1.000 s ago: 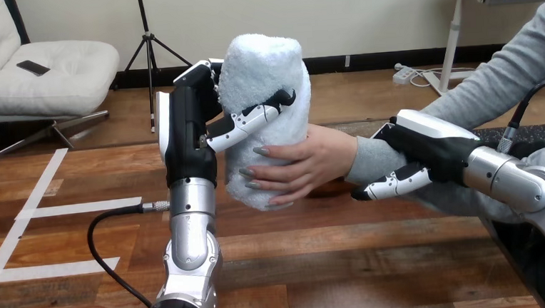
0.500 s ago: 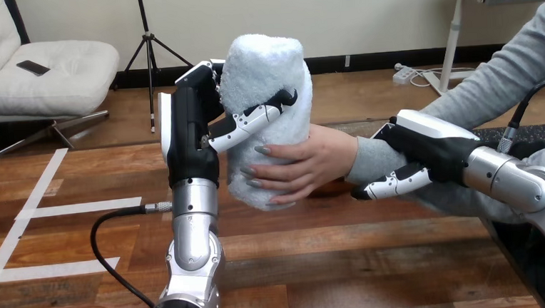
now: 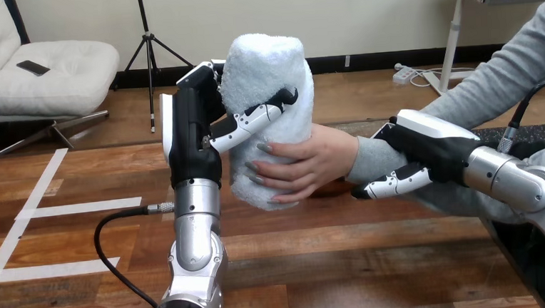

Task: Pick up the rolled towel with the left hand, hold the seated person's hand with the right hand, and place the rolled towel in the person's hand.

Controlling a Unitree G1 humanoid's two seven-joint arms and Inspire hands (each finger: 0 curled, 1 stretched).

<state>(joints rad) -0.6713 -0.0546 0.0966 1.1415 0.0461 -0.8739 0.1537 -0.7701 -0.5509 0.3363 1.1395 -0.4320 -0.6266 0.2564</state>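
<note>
**Towel handover: both hands are on it, the release is what's left**

The rolled towel (image 3: 271, 68) is standing upright in the air above the table (image 3: 348, 264), roughly in the middle of the head view. The robot's left hand (image 3: 191, 130) has it from the left side. Its fingers are curled round the upper half, and one of them wraps across the front of the roll. So that hand is closed on the towel, not just resting against it.

The person's hand (image 3: 313, 162) comes in from the right. It's wrapped round the lower half of the same roll, just beneath the robot's fingers. Two holders, one towel.

Further right, the robot's right hand (image 3: 427, 152) sits over the person's wrist (image 3: 371, 161) on the grey sleeve. The shell is on top and the fingers are curled underneath, so I'd call that closed round the wrist.

My read is that pick-up and hand-hold are done and we're in the placing step. The towel is effectively in the person's hand, but the robot hasn't let go. The next move should be opening the left fingers and drawing that hand off to the left without dragging the roll along. A soft towel can snag on a fingertip or topple if the person's grip is loose. I'd keep the right hand steady on the wrist until the left one is clear.
</note>
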